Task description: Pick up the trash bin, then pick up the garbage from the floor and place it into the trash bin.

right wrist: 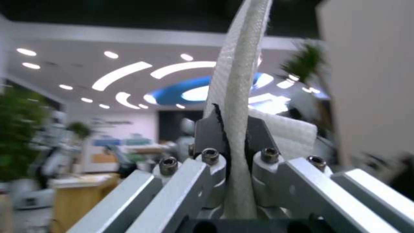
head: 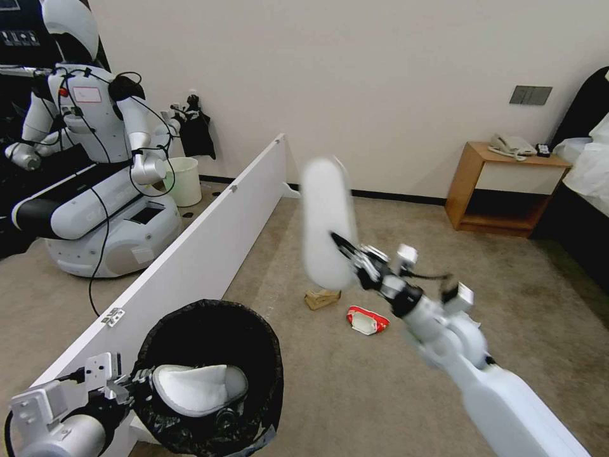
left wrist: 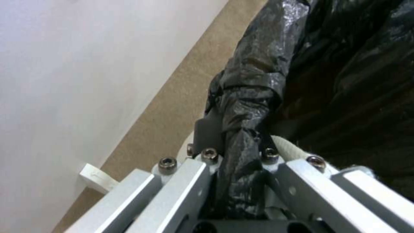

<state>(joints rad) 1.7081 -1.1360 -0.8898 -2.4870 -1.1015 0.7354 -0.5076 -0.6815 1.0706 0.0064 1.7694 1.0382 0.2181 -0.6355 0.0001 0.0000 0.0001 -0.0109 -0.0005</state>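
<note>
While the left gripper (head: 130,381) clamps the bin (head: 209,374) by its black-bagged rim, one white slipper (head: 200,388) lies inside. Farther out and higher, the right gripper (head: 355,254) pinches the second slipper (head: 327,222) by its edge, long axis upright, up and to the right of the bin's mouth. A packet (head: 366,320) and a paper scrap (head: 321,298) lie on the floor beyond.

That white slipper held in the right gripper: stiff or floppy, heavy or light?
Probably light: the right gripper holds the slipper upright by one thin edge. Likely semi-flexible: its sole bows slightly above the jaws. The textured fabric looks unlikely to slip.
</note>
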